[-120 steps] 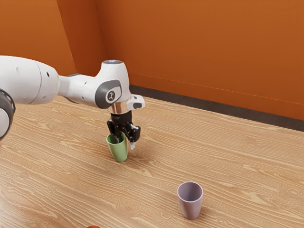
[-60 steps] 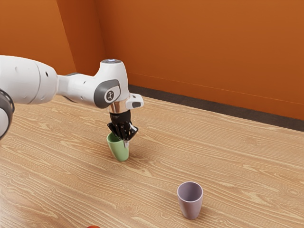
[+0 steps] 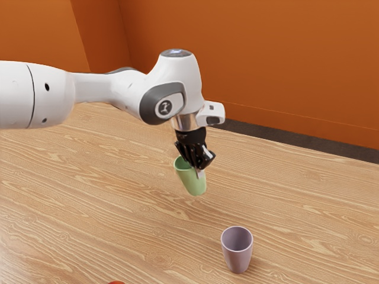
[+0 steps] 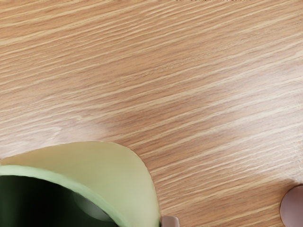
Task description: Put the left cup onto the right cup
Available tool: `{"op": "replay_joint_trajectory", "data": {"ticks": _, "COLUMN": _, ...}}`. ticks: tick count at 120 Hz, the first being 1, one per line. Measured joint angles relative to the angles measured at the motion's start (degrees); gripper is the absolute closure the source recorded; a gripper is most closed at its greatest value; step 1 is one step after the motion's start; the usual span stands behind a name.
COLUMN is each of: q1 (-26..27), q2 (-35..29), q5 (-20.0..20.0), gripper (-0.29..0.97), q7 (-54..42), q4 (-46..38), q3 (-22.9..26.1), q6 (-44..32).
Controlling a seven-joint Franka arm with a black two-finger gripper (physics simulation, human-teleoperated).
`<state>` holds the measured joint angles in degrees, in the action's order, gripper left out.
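Over the middle of the wooden bench (image 3: 89,195), I have the hand (image 3: 198,168) closed on the green cup (image 3: 190,180), the black fingers pinching its rim on the side toward the exterior view's right. The cup hangs from that grip, tilted: its mouth faces up and toward the exterior view's left, while its base swings down toward the exterior view's right. It looks clear of the bench surface, though I cannot judge by how much. The white arm (image 3: 89,94) comes in from the exterior view's left and bends down at the wrist above the cup.

The purple cup (image 3: 237,251) stands upright on the bench with its mouth open to the top, nearer the camera and toward the exterior view's right of the green one, well apart from it.

From the wrist camera, the green cup (image 4: 94,175) sits just under the hand, its dark inside and pale outer wall in sight, and the edge of the purple cup (image 4: 294,208) shows off to one side on the wood grain (image 4: 165,71). An orange wall (image 3: 284,53) runs behind the bench.
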<state>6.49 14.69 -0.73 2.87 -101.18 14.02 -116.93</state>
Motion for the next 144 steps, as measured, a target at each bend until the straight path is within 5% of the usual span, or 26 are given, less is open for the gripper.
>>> {"op": "replay_joint_trajectory", "data": {"ticks": 72, "q1": 0.35, "q2": -1.55, "q5": -5.58, "gripper": 0.78, "q7": 9.75, "q4": 1.55, "q3": 18.83, "q6": 2.96}}
{"op": "replay_joint_trajectory", "data": {"ticks": 144, "q1": 1.91, "q2": -7.29, "q5": -5.13, "gripper": 0.78, "q7": 17.28, "q4": -5.71, "q3": 19.56, "q6": 1.03}}
